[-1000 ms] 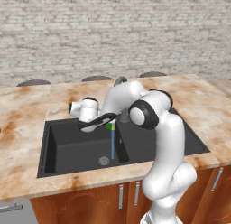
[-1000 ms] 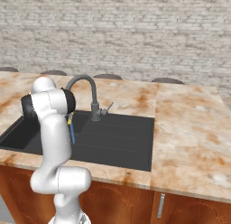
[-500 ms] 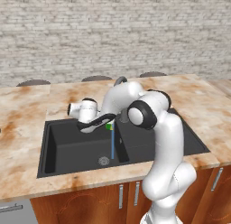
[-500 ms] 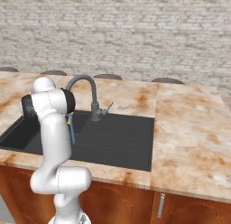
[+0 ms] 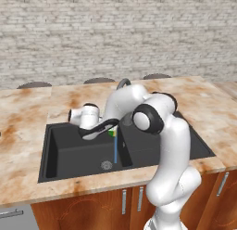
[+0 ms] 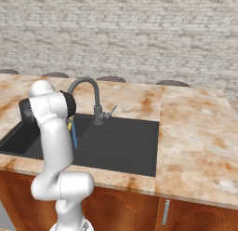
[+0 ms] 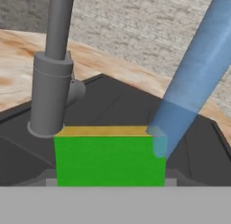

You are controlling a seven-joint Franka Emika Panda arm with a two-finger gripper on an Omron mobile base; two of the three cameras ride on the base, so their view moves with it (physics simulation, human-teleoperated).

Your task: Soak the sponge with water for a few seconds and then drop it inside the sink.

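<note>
My gripper [image 5: 109,128] hangs over the basin of the black sink [image 5: 69,152], shut on the sponge [image 5: 111,130], a small bright green block. In the hand view the sponge [image 7: 109,161] shows a green face with a yellow upper side, held between the jaws. The water [image 7: 194,78] runs as a translucent blue stream and meets the sponge's right corner. From the left base view the water [image 5: 115,150] falls straight from the sponge towards the round drain [image 5: 106,165]. My arm hides most of the sponge in the right base view, where the water [image 6: 74,138] shows beside it.
The grey curved faucet [image 6: 95,102] stands at the back of the sink [image 6: 121,146], its base [image 7: 50,96] close to the sponge's left in the hand view. A marbled counter [image 5: 28,113] surrounds the sink, and a brick wall [image 5: 115,34] rises behind it.
</note>
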